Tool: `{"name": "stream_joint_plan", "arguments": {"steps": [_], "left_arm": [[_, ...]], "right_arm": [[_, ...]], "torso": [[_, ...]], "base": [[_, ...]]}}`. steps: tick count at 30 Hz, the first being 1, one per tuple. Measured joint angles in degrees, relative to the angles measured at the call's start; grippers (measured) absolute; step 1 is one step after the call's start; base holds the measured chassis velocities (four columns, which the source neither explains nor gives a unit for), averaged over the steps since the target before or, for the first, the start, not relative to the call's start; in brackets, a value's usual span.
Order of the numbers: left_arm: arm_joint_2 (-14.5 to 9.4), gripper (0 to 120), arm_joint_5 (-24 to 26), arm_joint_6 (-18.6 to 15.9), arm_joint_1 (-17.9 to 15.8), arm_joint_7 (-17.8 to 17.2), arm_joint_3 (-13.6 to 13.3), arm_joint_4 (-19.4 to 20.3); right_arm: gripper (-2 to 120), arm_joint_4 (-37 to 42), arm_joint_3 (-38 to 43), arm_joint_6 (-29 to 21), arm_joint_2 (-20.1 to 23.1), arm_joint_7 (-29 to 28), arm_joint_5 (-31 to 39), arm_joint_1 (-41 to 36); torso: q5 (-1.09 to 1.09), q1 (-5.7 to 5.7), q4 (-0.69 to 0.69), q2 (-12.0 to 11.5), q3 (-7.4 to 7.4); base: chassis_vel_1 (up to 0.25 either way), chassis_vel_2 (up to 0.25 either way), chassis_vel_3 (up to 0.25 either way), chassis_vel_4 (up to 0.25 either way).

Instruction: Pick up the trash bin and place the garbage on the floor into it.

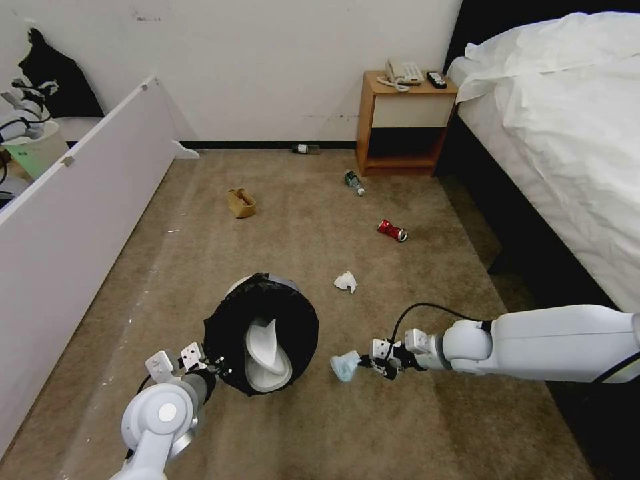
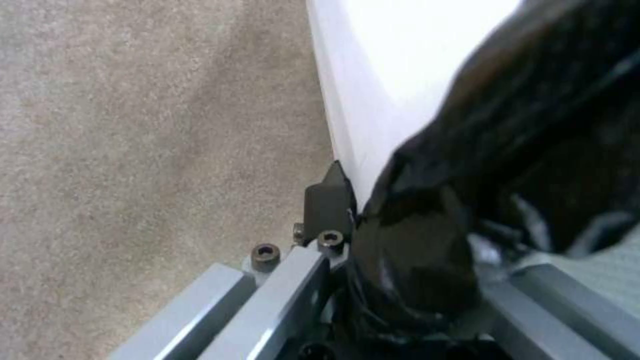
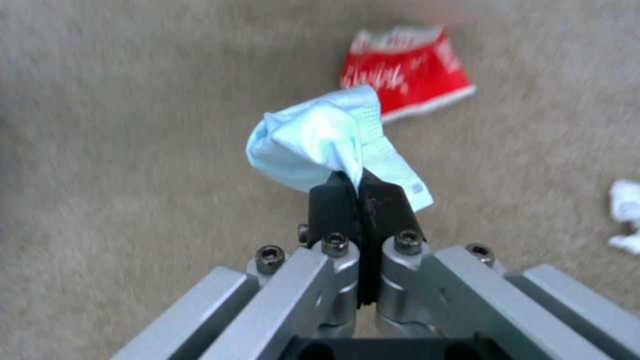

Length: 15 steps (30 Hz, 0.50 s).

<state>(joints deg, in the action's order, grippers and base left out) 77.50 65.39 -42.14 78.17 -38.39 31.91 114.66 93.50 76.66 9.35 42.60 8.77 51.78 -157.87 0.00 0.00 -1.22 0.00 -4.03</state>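
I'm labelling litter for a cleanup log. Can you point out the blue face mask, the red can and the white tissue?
blue face mask (image 3: 313, 142): right wrist view, on its bunched middle above the jaws.
red can (image 1: 391, 230): head view, on its red side.
white tissue (image 1: 345, 281): head view, on the crumpled centre.

The head camera looks down and forward over the floor (image 1: 413, 427) toward the far wall. Each wrist camera sits close behind its end effector, angled at the carpet. The blue face mask (image 1: 345, 366) (image 3: 320, 145) shows from head and right wrist alike.
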Motion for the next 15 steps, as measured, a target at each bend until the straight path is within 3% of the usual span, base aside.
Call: {"name": "stream_joint_plan", "arguments": {"steps": [15], "left_arm": [[-1.36,0,-0.53,0.0,-1.25,-0.85,0.66,-2.19]], "right_arm": [[0,13.37,-0.91,-0.96,-10.4,-0.51,2.24,11.06]], "torso": [[0.0,0.0,-0.01,0.0,0.0]], "base": [[0.0,0.0,0.0,0.0]]}}
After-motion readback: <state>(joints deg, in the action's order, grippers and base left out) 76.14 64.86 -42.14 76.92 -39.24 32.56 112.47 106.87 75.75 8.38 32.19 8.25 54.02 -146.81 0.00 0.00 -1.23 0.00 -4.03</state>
